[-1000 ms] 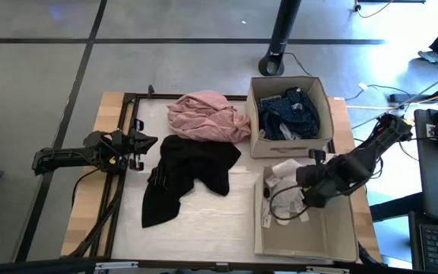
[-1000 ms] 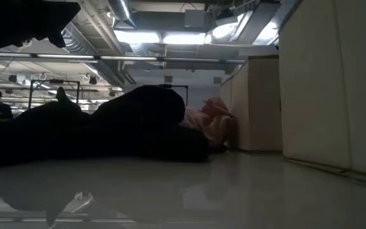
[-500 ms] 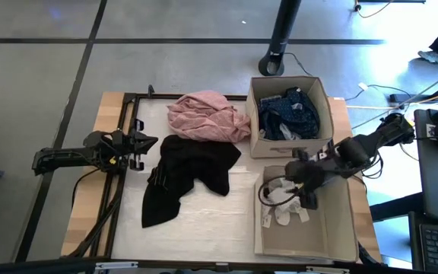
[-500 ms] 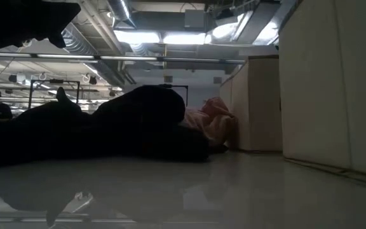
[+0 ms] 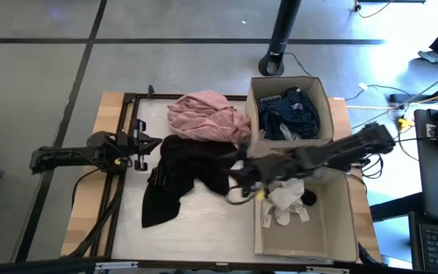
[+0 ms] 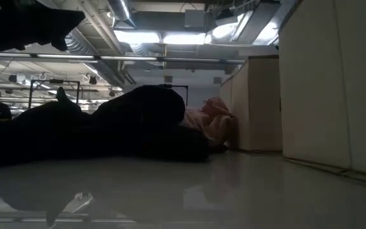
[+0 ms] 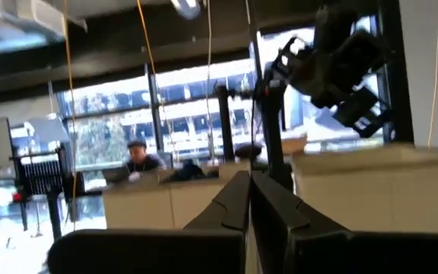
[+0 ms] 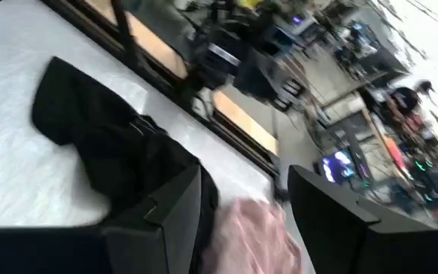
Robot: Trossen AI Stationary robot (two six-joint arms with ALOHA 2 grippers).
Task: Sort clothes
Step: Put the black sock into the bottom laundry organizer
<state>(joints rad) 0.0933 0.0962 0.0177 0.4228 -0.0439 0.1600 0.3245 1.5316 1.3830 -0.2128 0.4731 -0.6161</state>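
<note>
Black garment (image 5: 185,176) crumpled at surface center, pink piece (image 5: 206,116) at its 12 o'clock. Right hand (image 5: 238,176), fingers apart and empty, has left the socks box (image 5: 333,236); white socks (image 5: 286,199) dropped inside. Left hand (image 5: 144,142) closed.

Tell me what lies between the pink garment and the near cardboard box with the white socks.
In the high view, the right hand and the black garment's edge lie between the pink garment and the near box holding white socks.

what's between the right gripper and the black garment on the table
Nothing visible. The right gripper, open and empty, hangs at the black garment's right edge, with the socks box just beside it. The pink garment lies beyond, off that path.
</note>
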